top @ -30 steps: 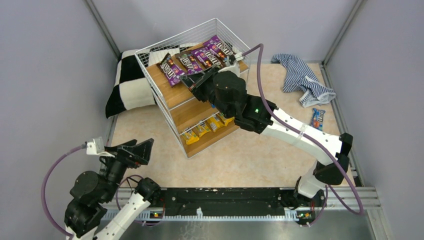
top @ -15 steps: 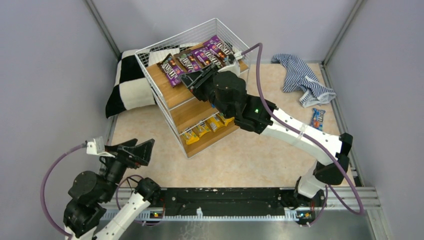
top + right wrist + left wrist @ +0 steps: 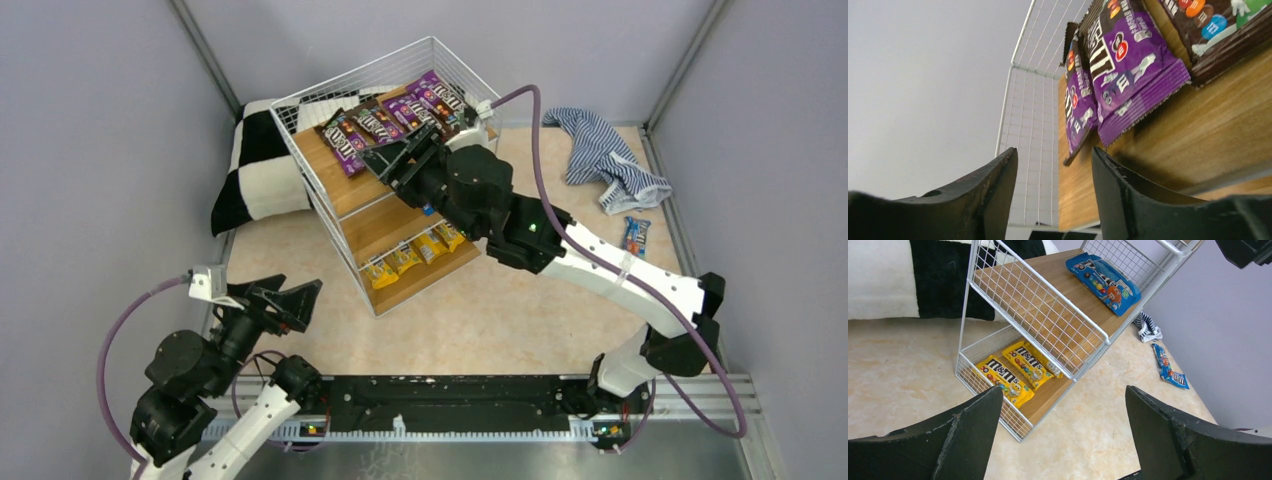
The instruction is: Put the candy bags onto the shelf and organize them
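The shelf point(image 3: 352, 200) stands tilted at the back, its wire side point(image 3: 1048, 315) also in the left wrist view. Several purple candy bags point(image 3: 390, 118) lie in a row on its top board. My right gripper point(image 3: 385, 160) is at that board's front edge, open, with nothing between its fingers. The nearest purple bags point(image 3: 1128, 65) lie just beyond my right gripper point(image 3: 1054, 165). Yellow bags point(image 3: 1018, 370) sit on the bottom tier and a blue bag point(image 3: 1103, 282) on the middle board. Another blue bag point(image 3: 634, 238) lies on the floor. My left gripper point(image 3: 290, 300) hangs open over the floor.
A black-and-white checkered cushion point(image 3: 255, 170) lies behind the shelf on the left. A blue-white striped cloth point(image 3: 605, 160) is bunched at the back right, near the loose blue bag. Grey walls close in on both sides.
My right gripper's jaws have gone from shut to open at the top board, and the purple bags now lie free. The left arm has shifted slightly to the right.
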Motion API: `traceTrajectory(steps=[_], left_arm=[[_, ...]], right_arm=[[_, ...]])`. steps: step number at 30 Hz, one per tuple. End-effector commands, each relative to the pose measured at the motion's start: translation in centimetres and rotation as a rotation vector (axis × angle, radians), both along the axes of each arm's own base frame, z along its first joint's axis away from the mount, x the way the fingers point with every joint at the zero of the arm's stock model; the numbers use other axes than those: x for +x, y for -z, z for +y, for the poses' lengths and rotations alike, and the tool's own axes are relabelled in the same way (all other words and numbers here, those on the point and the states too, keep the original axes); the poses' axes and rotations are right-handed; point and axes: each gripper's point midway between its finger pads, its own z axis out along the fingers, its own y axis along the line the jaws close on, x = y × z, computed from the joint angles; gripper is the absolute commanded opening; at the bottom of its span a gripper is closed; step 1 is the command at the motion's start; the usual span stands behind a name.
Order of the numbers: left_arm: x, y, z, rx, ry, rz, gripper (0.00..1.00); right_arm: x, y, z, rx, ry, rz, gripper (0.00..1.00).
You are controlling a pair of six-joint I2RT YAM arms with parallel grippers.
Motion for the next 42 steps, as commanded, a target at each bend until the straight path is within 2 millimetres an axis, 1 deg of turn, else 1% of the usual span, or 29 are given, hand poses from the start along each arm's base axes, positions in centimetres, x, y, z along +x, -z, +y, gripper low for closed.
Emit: traceTrajectory(steps=[1,4,7,9,10,11,12,13,14,15,16,18,19,20,22,24,25,26,27,29,32,33,34,35,36,38,39,40,42], left_arm=[[0.0,-2.2,0.4,-0.021,-0.013,-0.077,0.98],[0.1,-2.0,0.5,-0.025,-0.018,-0.084,0.98],[0.4,-1.3,0.5,-0.022,-0.029,-0.076,0.98],[0.6,-0.8,0.6,-0.018,-0.044,-0.068,0.98],[0.7,-0.6,0.8,-0.014,-0.054,-0.067,0.98],[0.9,-0.4,1.1,-0.006,-0.071,-0.07,0.98],[0.9,-0.3,1.5,-0.002,-0.092,-0.071,0.98],[1.1,0.0,1.9,-0.004,-0.118,-0.064,0.99],[1.1,0.0,2.4,-0.01,-0.144,-0.066,0.99],[1.1,-0.1,2.7,-0.014,-0.159,-0.079,0.99],[1.2,-0.1,2.9,-0.011,-0.167,-0.091,0.98],[1.5,-0.3,3.5,-0.007,-0.202,-0.103,0.99],[1.7,-0.3,3.7,0.003,-0.219,-0.104,0.98],[2.0,-0.1,3.8,0.019,-0.233,-0.104,0.99],[2.8,0.8,3.8,0.061,-0.257,-0.097,0.98],[3.6,1.6,3.5,0.086,-0.262,-0.092,0.99],[3.8,1.8,3.3,0.093,-0.26,-0.091,0.98],[4.0,2.1,3.1,0.098,-0.257,-0.088,0.98],[4.2,2.2,3.0,0.102,-0.257,-0.083,0.99],[4.2,2.3,3.0,0.105,-0.263,-0.078,0.98],[4.3,2.7,3.2,0.114,-0.272,-0.068,0.99],[4.3,2.8,3.2,0.114,-0.272,-0.065,0.99],[4.2,2.9,3.3,0.109,-0.273,-0.064,0.99],[4.2,2.8,3.3,0.108,-0.273,-0.067,0.99],[4.2,2.8,3.4,0.108,-0.278,-0.07,0.99],[4.2,2.9,3.5,0.109,-0.282,-0.071,0.99],[4.2,2.9,3.5,0.108,-0.284,-0.069,0.99],[4.1,3.0,3.5,0.106,-0.284,-0.068,0.99],[4.0,2.9,3.6,0.101,-0.284,-0.073,0.98]], right_arm=[[-3.7,-2.7,-1.6,-0.002,-0.12,-0.104,0.59],[-5.9,-2.8,-2.6,-0.049,-0.221,-0.213,0.61],[-9.1,-3.1,-3.9,-0.093,-0.359,-0.424,0.62],[-11.1,-2.2,-5.5,-0.132,-0.424,-0.529,0.68],[-11.6,-1.2,-6.7,-0.161,-0.432,-0.556,0.71],[-11.7,-0.1,-8.0,-0.199,-0.415,-0.566,0.74],[-11.6,0.9,-10.4,-0.241,-0.369,-0.574,0.74],[-10.7,2.8,-12.5,-0.312,-0.294,-0.54,0.75],[-9.4,5.1,-14.9,-0.388,-0.2,-0.486,0.74],[-8.3,8.3,-17.8,-0.488,-0.102,-0.409,0.74],[-7.2,10.8,-21.0,-0.558,0.018,-0.33,0.74],[-6.0,15.1,-27.0,-0.639,0.239,-0.203,0.77],[-5.7,16.6,-29.3,-0.653,0.321,-0.17,0.81],[-5.7,17.6,-31.0,-0.653,0.381,-0.161,0.83],[-5.6,19.3,-33.5,-0.66,0.47,-0.162,0.86],[-5.6,19.7,-34.7,-0.665,0.508,-0.178,0.78],[-5.5,19.7,-34.8,-0.684,0.516,-0.185,0.77],[-5.3,19.9,-34.9,-0.722,0.524,-0.187,0.77],[-5.1,20.1,-34.9,-0.765,0.539,-0.179,0.82],[-4.6,21.0,-34.9,-0.881,0.572,-0.145,0.94],[-3.4,22.6,-35.2,-1.058,0.623,-0.077,0.98],[-2.6,23.8,-35.2,-1.119,0.617,-0.037,0.99],[-1.5,25.2,-35.2,-1.14,0.583,0.013,0.99],[0.3,26.8,-36.5,-1.133,0.575,0.086,0.99],[1.7,28.3,-36.1,-1.064,0.516,0.13,0.99],[2.9,31.6,-39.1,-0.964,0.559,0.329,0.99],[3.3,32.8,-40.5,-0.936,0.584,0.405,0.99],[3.7,33.7,-41.8,-0.928,0.606,0.46,0.99],[4.3,35.0,-43.6,-0.994,0.634,0.543,0.99]])
